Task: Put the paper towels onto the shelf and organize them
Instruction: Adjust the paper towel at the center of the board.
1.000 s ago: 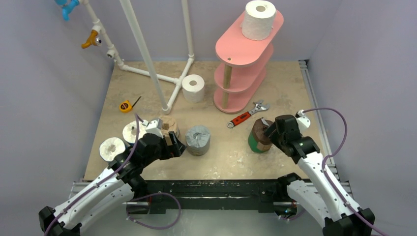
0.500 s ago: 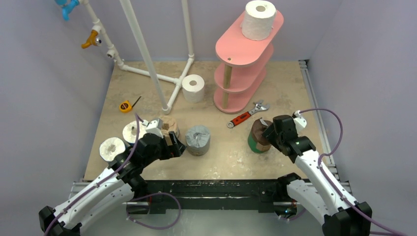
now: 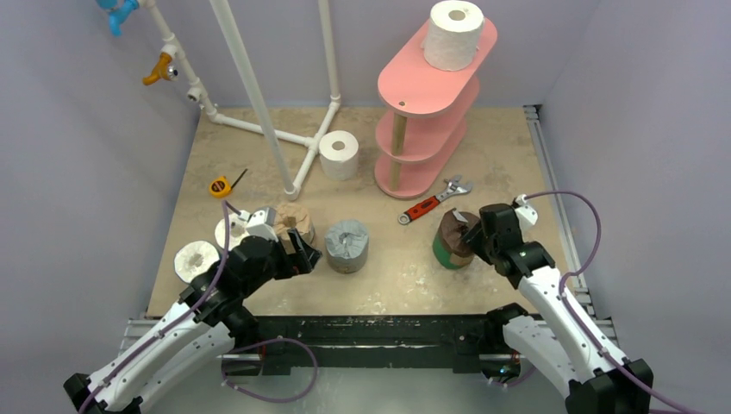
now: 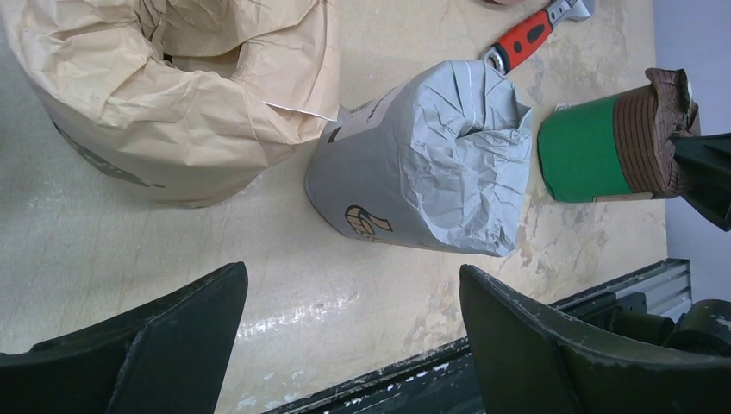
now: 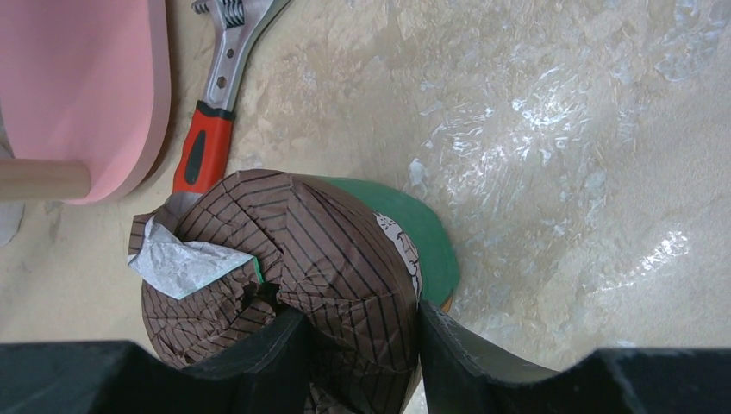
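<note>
While astride green-wrapped roll (image 5: 345, 250), right tool (image 5: 355, 341)

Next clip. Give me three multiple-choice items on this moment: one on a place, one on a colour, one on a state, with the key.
1. The white roll on the shelf stands on:
A the top board
B the middle board
C the bottom board

2. The roll between the right pincer's fingers is wrapped in:
A blue
B green
C yellow

3. The left pincer is:
A shut on a roll
B shut on nothing
C open and empty

Key:
1 A, the roll sits on the highest pink board.
2 B, the fingers press the brown crumpled top of the green roll.
3 C, its jaws stand wide apart, short of the grey roll.
</note>
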Action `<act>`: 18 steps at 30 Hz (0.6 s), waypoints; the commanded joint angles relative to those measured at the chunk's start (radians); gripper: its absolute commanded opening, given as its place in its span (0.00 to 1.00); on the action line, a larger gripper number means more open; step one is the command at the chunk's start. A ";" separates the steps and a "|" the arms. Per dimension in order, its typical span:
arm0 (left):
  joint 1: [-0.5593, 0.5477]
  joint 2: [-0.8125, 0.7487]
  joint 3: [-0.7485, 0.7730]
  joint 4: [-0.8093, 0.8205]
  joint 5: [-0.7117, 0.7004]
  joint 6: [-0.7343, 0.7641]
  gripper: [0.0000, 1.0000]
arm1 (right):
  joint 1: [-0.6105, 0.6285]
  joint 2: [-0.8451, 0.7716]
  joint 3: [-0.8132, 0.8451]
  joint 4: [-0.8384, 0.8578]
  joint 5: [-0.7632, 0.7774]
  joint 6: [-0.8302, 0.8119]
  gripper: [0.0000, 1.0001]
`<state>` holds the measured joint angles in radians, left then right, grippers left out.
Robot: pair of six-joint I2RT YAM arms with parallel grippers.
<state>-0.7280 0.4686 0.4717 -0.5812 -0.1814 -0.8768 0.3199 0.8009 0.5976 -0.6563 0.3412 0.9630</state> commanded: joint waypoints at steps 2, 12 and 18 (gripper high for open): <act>-0.004 0.000 0.051 -0.014 -0.035 -0.002 0.92 | 0.002 -0.049 0.061 -0.024 0.003 -0.037 0.40; -0.004 0.018 0.058 -0.008 -0.038 -0.011 0.92 | 0.002 -0.063 0.215 -0.046 0.011 -0.094 0.40; -0.004 0.022 0.066 -0.016 -0.045 -0.011 0.92 | 0.002 -0.042 0.272 -0.024 -0.016 -0.120 0.39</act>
<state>-0.7280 0.4866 0.4892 -0.6090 -0.2077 -0.8799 0.3199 0.7551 0.8040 -0.7399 0.3416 0.8684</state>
